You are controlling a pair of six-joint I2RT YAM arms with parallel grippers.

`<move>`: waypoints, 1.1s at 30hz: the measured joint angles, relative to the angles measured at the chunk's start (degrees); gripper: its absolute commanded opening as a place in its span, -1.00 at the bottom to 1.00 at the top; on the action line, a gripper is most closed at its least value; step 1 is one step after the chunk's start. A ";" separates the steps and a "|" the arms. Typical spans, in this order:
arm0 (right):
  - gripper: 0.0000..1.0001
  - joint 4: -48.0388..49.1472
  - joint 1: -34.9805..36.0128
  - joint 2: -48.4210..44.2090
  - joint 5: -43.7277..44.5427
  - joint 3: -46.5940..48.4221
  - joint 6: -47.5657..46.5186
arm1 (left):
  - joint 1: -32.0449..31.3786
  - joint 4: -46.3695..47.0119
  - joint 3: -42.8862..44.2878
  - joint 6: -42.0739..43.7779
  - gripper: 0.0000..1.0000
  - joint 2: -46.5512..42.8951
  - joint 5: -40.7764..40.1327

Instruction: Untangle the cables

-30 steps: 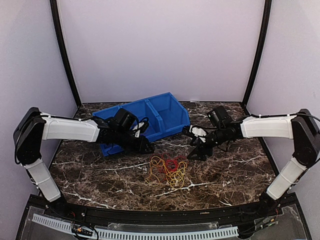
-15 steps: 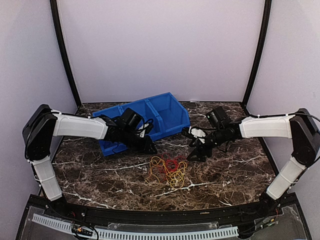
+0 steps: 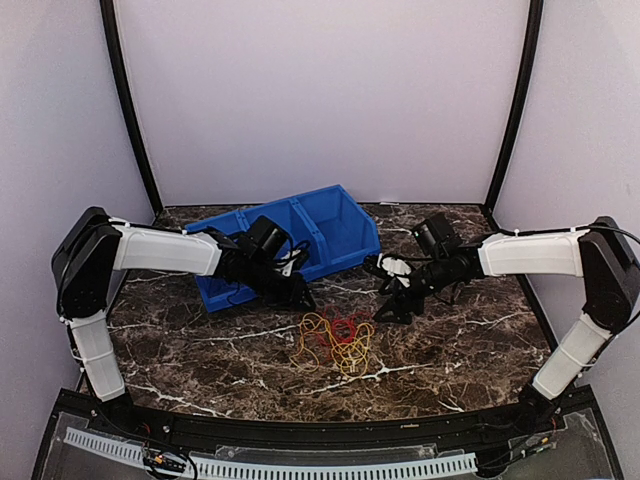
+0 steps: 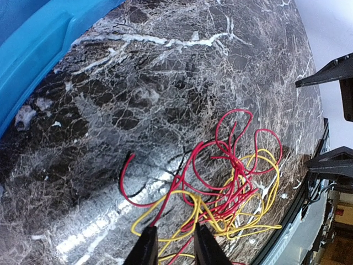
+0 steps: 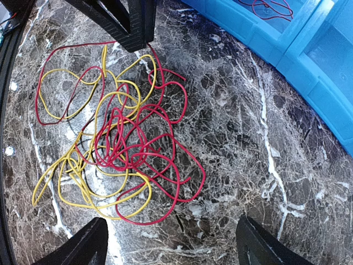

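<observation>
At the left, the bin [image 3: 340,225] sat at the back of the table [image 3: 200,350], and the right wrist view showed a red strand [image 5: 270,8] lying in it. Just in front of it the left gripper [image 3: 297,297] pointed down at the far-left edge of the cables [image 3: 338,338]. Its jaws stood a narrow gap apart, wider than any single wire. From its own wrist camera red and yellow strands ran in towards that gap, but nothing looked clamped.

The cables lay in one loose heap on the table, mid-way between the two grippers. Red and yellow loops crossed each other many times. A dark strand was barely visible among them.

At the right, the right gripper [image 3: 392,305] hung just beside the heap, jaws spread wide and empty.

The likely trouble lay in the left pinch. With red and yellow lying so close at the fingertips, closing there could catch two strands at once, and a pull would then drag the whole heap instead of freeing one wire. A thin wire could also slip out of the jaws. And if the right gripper pinned nothing, a pull could tighten the crossings into a knot or sweep the heap against the bin.
</observation>
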 measured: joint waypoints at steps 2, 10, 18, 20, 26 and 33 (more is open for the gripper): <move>0.64 -0.04 0.00 0.00 -0.02 0.02 -0.04 | 0.00 -0.35 0.02 0.20 -0.48 0.00 -0.22; 0.64 -0.09 0.02 0.00 0.00 0.09 -0.26 | 0.00 -1.38 0.76 0.55 -0.44 0.00 -1.77; 0.64 -0.11 0.24 0.07 0.04 0.09 -0.48 | 0.00 -1.75 0.76 0.79 -0.40 -0.02 -4.81; 0.64 -0.11 0.35 0.22 0.04 0.09 -0.50 | 0.00 -1.75 0.76 0.79 -0.40 -0.02 -4.94; 0.64 -0.13 0.37 0.35 0.24 0.09 -0.55 | 0.00 -1.70 0.72 0.68 -0.61 -0.02 -4.79; 0.64 -0.13 0.37 0.37 0.66 0.11 -0.66 | 0.00 -1.14 0.61 0.48 -0.78 -0.02 -1.31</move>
